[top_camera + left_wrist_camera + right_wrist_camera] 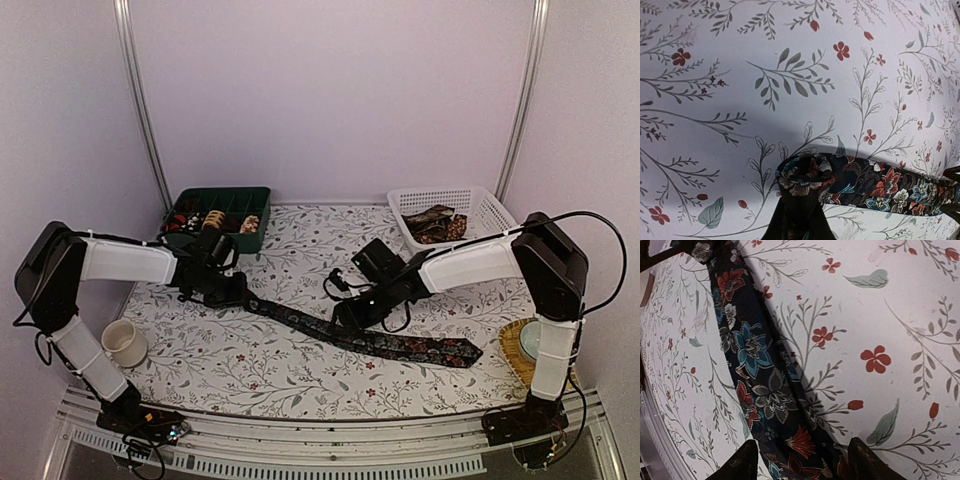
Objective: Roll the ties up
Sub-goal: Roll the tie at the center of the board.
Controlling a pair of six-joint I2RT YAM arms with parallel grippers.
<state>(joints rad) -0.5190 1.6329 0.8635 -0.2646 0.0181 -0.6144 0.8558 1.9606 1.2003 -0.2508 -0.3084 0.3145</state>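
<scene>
One tie (370,342) lies across the desk (250,365); the left end effector (232,290) pinches its narrow end, the right end effector (800,465) straddles it, spread wide.

A dark floral tie (370,342) (875,187) (765,390) lies flat, stretched diagonally across the middle — narrow end curled at left, pointed wide end near right. Brown-tan ties (435,223) lie heaped far right.
</scene>
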